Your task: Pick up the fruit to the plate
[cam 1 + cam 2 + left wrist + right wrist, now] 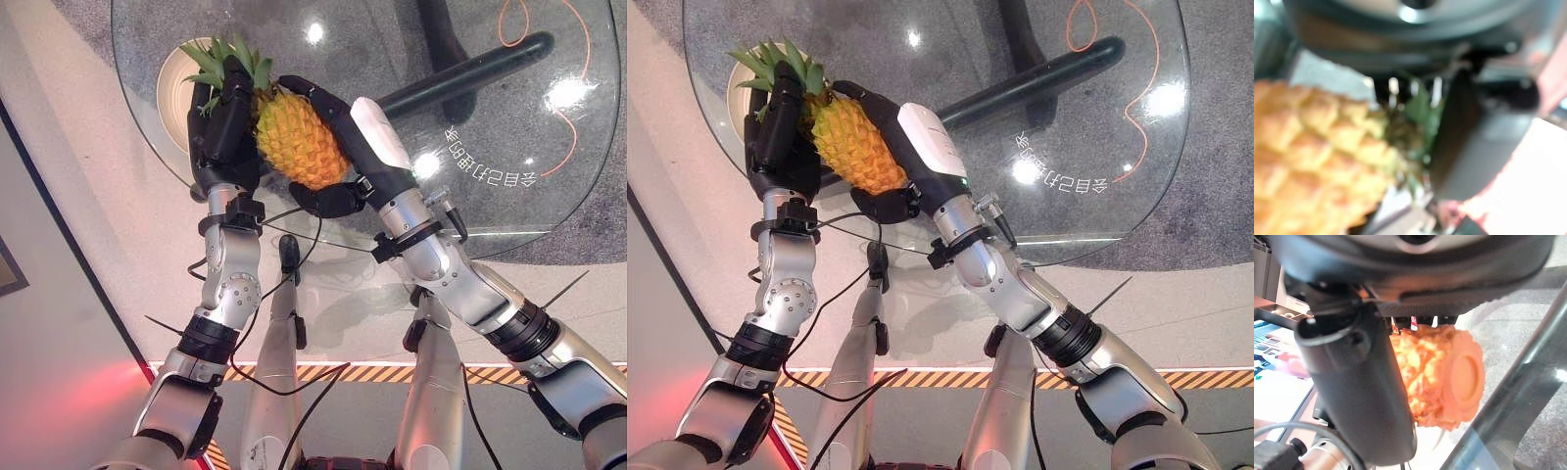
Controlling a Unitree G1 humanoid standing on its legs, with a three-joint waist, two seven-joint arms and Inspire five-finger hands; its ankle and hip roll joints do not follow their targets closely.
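The yellow-orange pineapple with its green leafy crown (294, 137) is held between both robot hands above the round glass bench (490, 147). The left robot hand (223, 122) curls against its crown end; the right robot hand (338, 147) wraps its body and base. The pale round plate (174, 83) seems to lie just beyond the crown.
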